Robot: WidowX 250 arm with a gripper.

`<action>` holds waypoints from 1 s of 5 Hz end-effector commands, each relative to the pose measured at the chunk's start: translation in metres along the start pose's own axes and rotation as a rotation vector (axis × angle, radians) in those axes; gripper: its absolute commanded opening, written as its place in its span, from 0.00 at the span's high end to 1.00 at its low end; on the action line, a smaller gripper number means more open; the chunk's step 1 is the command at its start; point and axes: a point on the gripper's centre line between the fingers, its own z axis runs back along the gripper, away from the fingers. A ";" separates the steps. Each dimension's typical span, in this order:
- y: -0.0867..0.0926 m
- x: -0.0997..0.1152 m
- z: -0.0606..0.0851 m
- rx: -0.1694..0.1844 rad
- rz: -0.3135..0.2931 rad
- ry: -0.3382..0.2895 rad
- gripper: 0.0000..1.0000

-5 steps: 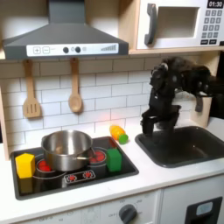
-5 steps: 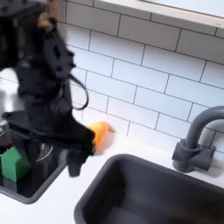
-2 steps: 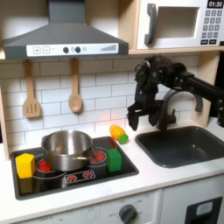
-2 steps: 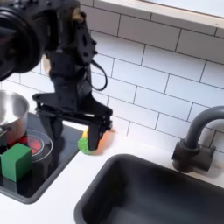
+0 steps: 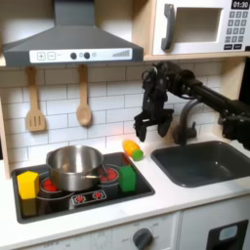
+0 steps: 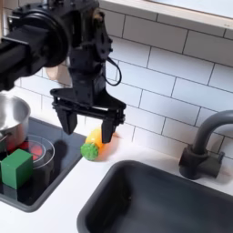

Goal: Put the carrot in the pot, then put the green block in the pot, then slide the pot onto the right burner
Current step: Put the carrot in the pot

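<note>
The orange carrot (image 5: 131, 148) (image 6: 95, 140) lies on the white counter between the black cooktop (image 5: 88, 199) and the sink, its green end toward the front. My gripper (image 5: 145, 135) (image 6: 86, 128) hangs open above the counter, to the right of the carrot in the first exterior view. The steel pot (image 5: 74, 166) (image 6: 6, 118) stands on the cooktop. The green block (image 5: 127, 179) (image 6: 15, 168) sits on the cooktop at the first exterior view's right, beside the pot. A red burner ring (image 5: 110, 175) (image 6: 37, 150) shows between pot and block.
A yellow block (image 5: 27, 185) stands left of the pot in the first exterior view. The dark sink (image 5: 200, 162) (image 6: 155, 202) and grey faucet (image 6: 204, 146) lie to the right in both exterior views. Wooden utensils (image 5: 35, 105) hang on the tiled wall.
The arm has swung from over the sink to the first exterior view's left and now hangs near the carrot. The gripper stayed open. The objects have not moved.
</note>
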 end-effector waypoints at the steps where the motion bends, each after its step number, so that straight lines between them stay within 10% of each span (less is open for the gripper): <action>1: 0.000 0.011 -0.005 0.002 -0.010 0.011 0.00; 5: 0.006 0.017 -0.011 0.010 -0.010 -0.010 0.00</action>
